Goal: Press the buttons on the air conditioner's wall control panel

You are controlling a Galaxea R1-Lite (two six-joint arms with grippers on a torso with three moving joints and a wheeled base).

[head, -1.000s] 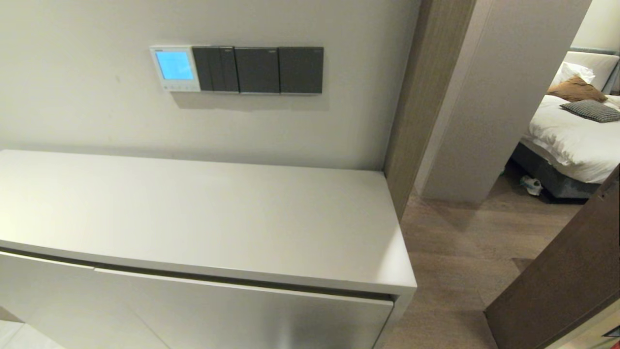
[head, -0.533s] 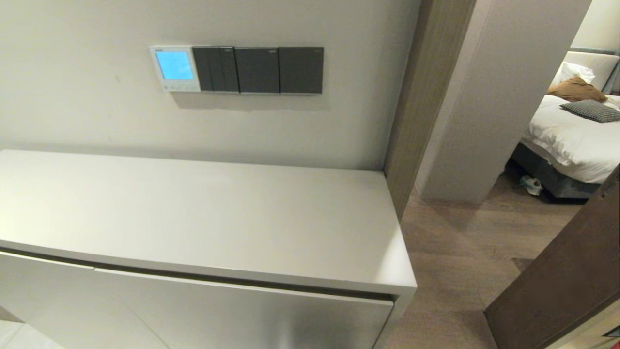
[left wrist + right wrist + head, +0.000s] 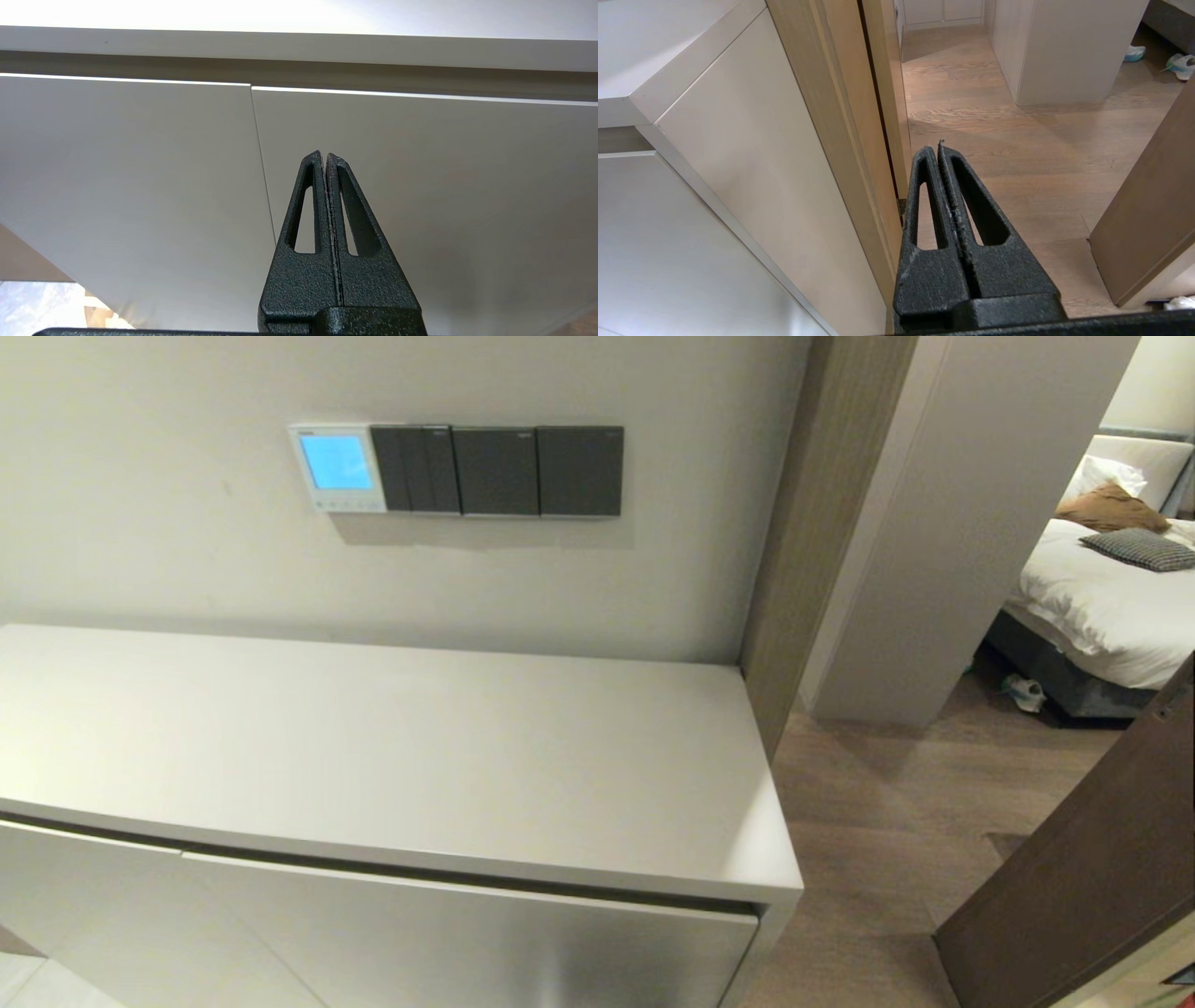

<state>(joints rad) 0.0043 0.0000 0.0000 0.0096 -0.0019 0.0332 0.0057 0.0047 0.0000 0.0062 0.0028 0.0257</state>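
Head view: we see AC control panel point(image 3: 337, 468) on wall above cabinet point(image 3: 392, 756), lit blue, left of dark switches point(image 3: 497, 470). No arms here.
L wrist: left gripper point(image 3: 325, 156) closed, empty, facing cabinet doors point(image 3: 420, 186).
R wrist: right gripper point(image 3: 939, 148) closed, empty, over wood floor point(image 3: 1017, 154).

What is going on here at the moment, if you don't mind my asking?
Nothing is being handled yet. The white control panel with its lit blue screen sits untouched on the wall above the cabinet. The left gripper is low before the cabinet doors, the right gripper low beside the cabinet's end; both are shut and empty.
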